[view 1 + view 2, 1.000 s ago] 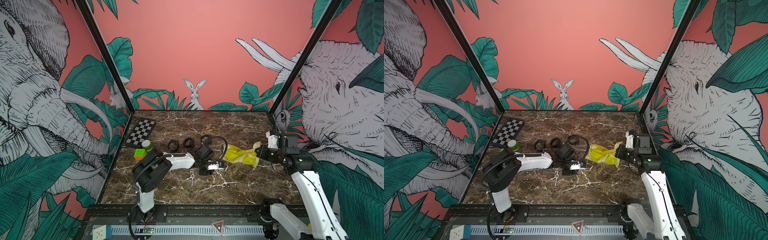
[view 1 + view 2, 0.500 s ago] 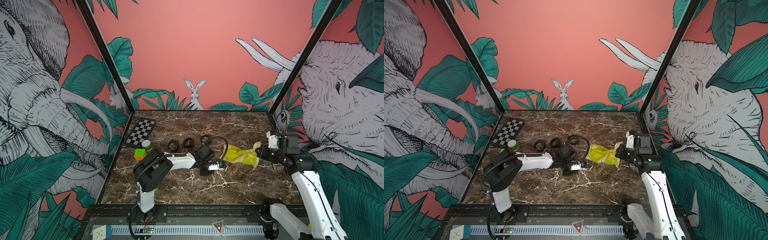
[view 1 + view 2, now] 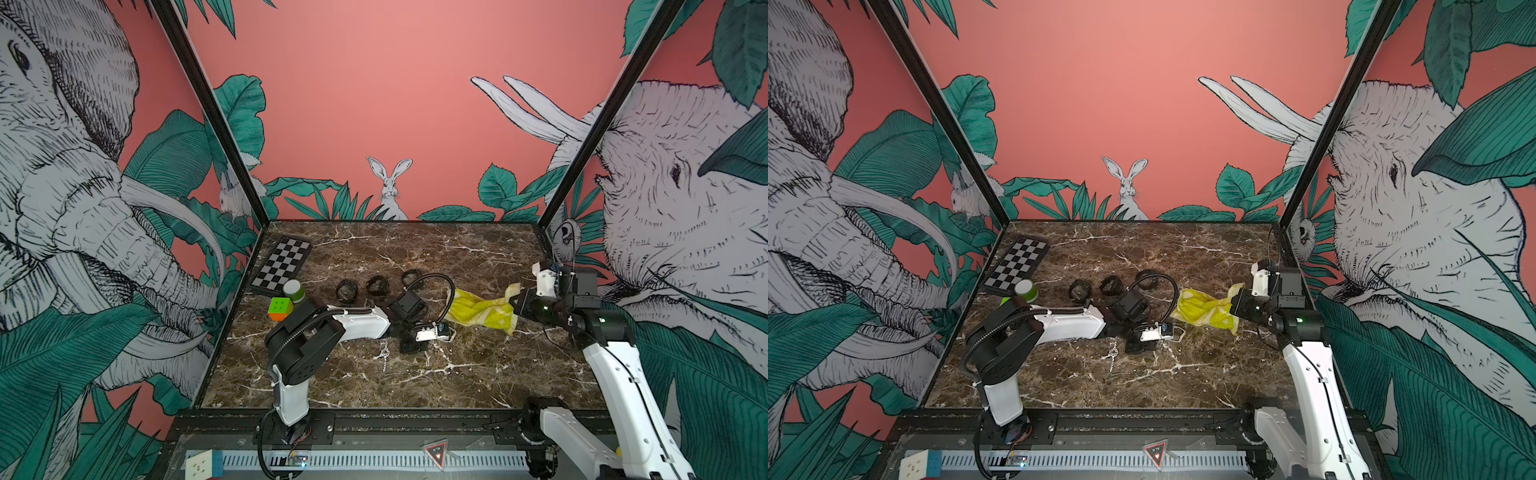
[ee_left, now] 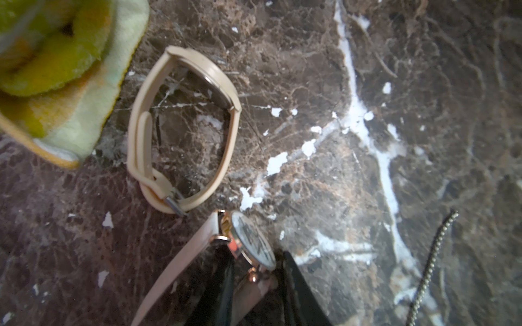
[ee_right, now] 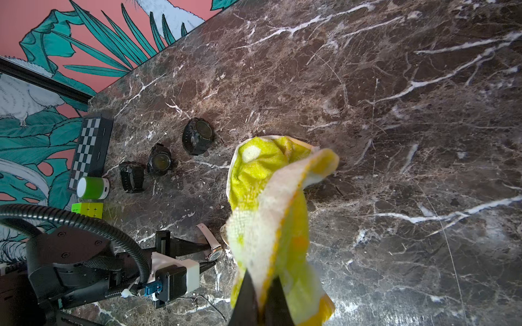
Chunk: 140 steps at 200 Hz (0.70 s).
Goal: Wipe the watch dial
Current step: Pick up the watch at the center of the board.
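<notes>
In both top views the left arm lies low across the middle of the surface [image 3: 415, 386], and its wrist housing hides what is between the tips. The left wrist view shows it. The left pincer [image 4: 257, 264] is closing on the pink-strap watch [image 4: 180, 268], one black finger [image 4: 223, 290] on each side of the rose-gold case. The watch is turned on edge, so the pale dial [image 4: 251, 242] faces sideways. I cannot tell whether the watch rests on the marble or is lifted off it.

Just beyond it, apart from it, a beige watch [image 4: 217, 81] lies on its side with the strap buckled into a loop. A bead chain [image 4: 432, 262] trails near the pincer on its other side.

The right pincer [image 5: 261, 299] is grasping the yellow cloth [image 5: 268, 197] by one end. In a top view the cloth [image 3: 482, 311] stretches from near the right edge toward the middle, and its free end reaches close to the beige watch.

The right wrist view shows the faces of three black watches [image 5: 197, 138] in a row toward the far left. In a top view they are only dark rings [image 3: 377, 286]. Along the left edge sit a chessboard [image 3: 282, 266], a green cylinder [image 3: 294, 290] and a puzzle cube [image 3: 280, 308].
</notes>
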Each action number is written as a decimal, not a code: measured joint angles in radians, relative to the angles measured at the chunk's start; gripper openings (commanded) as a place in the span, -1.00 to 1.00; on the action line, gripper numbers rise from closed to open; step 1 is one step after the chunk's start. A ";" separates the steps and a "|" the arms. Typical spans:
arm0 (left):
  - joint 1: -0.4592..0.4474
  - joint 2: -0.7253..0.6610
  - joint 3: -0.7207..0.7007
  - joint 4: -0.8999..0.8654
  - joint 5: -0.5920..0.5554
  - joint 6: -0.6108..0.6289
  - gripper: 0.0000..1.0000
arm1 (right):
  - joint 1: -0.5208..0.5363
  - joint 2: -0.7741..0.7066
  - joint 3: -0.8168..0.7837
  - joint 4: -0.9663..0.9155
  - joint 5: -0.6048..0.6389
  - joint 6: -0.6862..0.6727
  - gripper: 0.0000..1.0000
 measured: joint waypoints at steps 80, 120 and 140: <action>-0.001 0.002 0.006 -0.009 0.006 -0.015 -1.00 | -0.006 0.000 0.000 0.000 -0.010 0.000 -1.00; -0.004 -0.040 -0.058 0.048 -0.010 -0.004 -1.00 | -0.011 -0.006 -0.002 0.004 -0.011 0.000 -1.00; -0.006 -0.069 -0.090 0.085 -0.024 -0.004 -1.00 | -0.013 -0.016 -0.009 0.024 -0.024 0.000 -1.00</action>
